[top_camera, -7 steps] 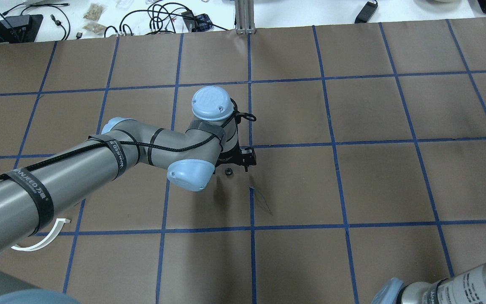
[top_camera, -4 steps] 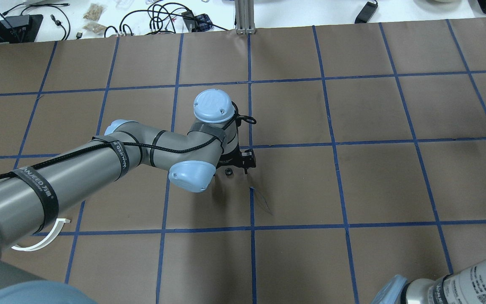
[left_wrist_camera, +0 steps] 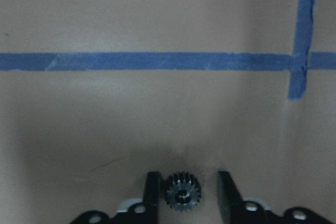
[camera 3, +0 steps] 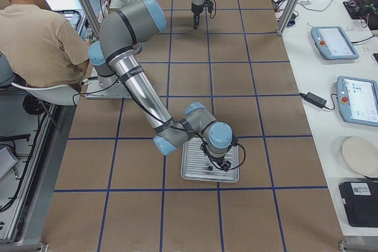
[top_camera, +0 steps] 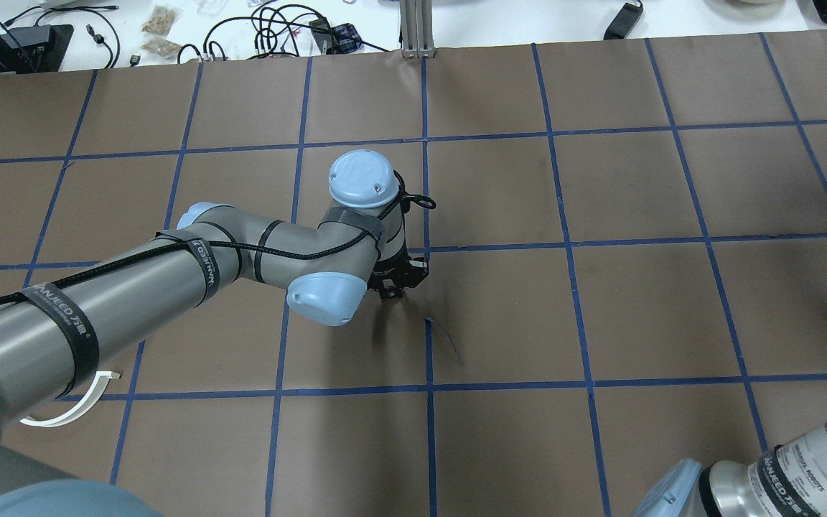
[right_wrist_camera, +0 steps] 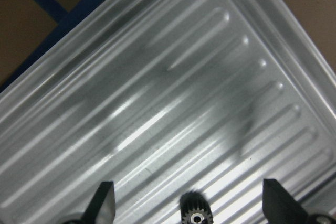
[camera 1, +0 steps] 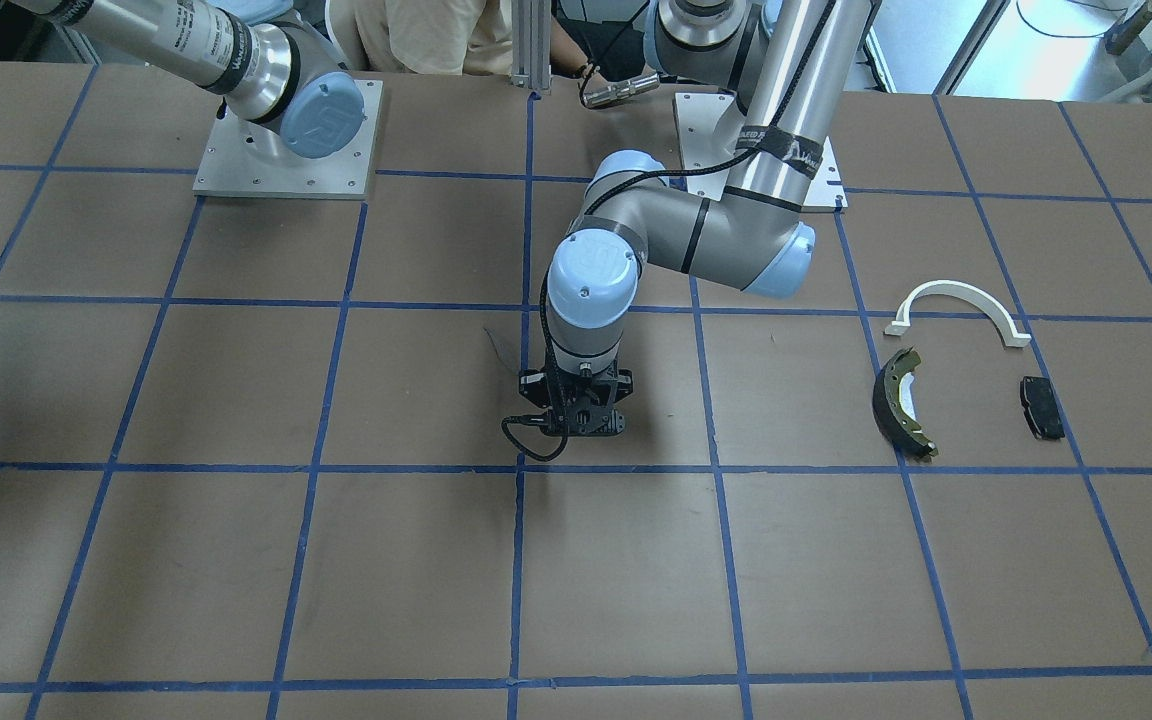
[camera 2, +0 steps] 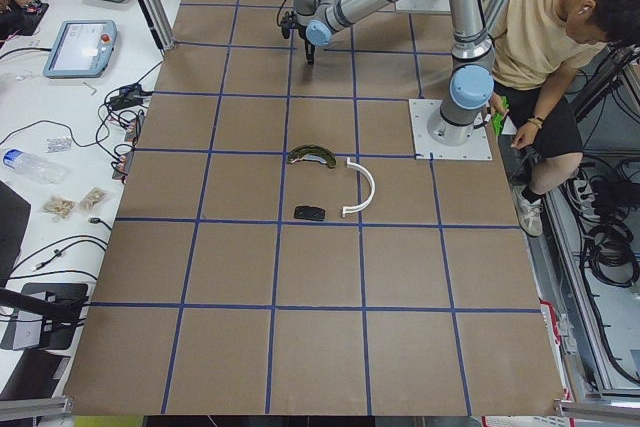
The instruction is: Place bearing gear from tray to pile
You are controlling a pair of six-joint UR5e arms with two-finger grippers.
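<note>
Left wrist-mounted view: left gripper, jaws narrowly parted, straddles a bearing gear on the table, clear of every edge; right gripper, spread wide, hangs over the tray.

From the front camera's side, the taped table holds a gear mid-table, arch, shoe and pad at three o'clock, tray at nine
</note>
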